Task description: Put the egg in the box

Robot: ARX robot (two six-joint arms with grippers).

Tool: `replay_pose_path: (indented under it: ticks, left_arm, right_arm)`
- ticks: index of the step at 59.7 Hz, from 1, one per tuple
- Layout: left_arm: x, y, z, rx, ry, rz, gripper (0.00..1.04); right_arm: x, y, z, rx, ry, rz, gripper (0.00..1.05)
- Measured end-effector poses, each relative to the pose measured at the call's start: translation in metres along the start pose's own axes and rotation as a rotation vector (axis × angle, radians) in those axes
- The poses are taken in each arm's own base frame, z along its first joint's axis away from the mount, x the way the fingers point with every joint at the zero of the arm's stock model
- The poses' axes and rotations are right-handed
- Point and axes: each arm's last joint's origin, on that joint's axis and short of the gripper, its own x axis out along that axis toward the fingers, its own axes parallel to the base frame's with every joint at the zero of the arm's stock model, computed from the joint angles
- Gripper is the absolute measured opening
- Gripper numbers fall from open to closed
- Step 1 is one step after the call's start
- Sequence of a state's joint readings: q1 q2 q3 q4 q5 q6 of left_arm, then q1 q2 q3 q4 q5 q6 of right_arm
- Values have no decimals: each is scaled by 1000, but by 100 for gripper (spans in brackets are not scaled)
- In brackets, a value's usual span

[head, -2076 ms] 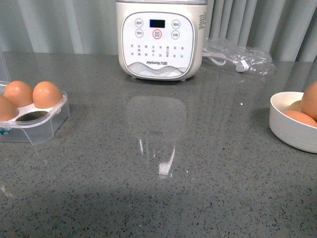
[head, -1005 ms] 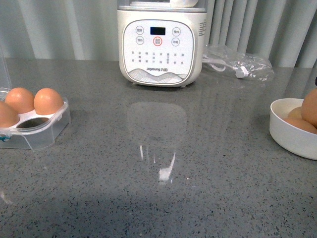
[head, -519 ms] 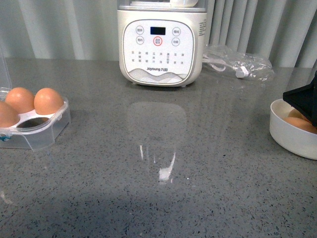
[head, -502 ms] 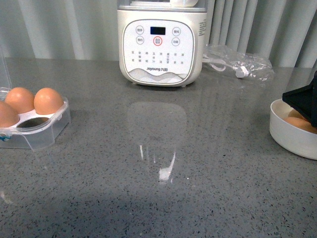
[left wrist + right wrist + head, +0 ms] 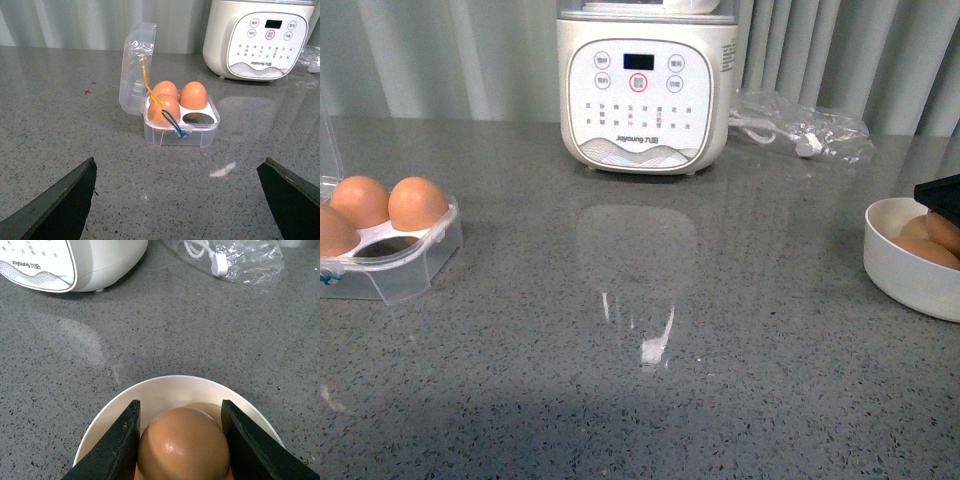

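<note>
Low in the frame, the right claw (image 5: 180,412) straddled the egg (image 5: 182,450) in the bowl (image 5: 165,390) to lift it; squeezing or not, I cannot tell.

The one legible word stands on the white kitchen appliance (image 5: 642,140), upper middle of the front view. Low on its control panel (image 5: 638,110), just above a grey wave pattern, is the brand "Joyoung", followed by small characters too fine to read. The same "Joyoung" mark can be read on that panel in both wrist views. The round buttons (image 5: 601,45) around the dark blue display (image 5: 638,47) bear tiny characters, and rows of small print run beneath them, all too small to make out. A block of print on the appliance's side, right of the panel, is also illegible. The blue scrap on the egg box (image 5: 415,262) at the left edge cannot be read.
</note>
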State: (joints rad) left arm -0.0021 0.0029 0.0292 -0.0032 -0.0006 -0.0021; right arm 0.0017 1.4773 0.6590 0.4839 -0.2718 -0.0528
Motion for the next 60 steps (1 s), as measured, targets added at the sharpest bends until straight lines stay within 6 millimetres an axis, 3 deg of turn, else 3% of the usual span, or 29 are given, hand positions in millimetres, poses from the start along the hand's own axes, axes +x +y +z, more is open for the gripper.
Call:
replay_pose_path:
  ticks: [32, 48, 60]
  left_arm:
    - [0, 0, 0, 0, 0, 0, 98]
    - [0, 0, 0, 0, 0, 0, 98]
    - [0, 0, 0, 0, 0, 0, 98]
  right_arm:
    - [-15, 2, 15, -8, -36, -7, 41]
    - [-12, 15, 49, -22, -120, 44, 41]
    - [10, 45, 78, 8, -176, 173, 41]
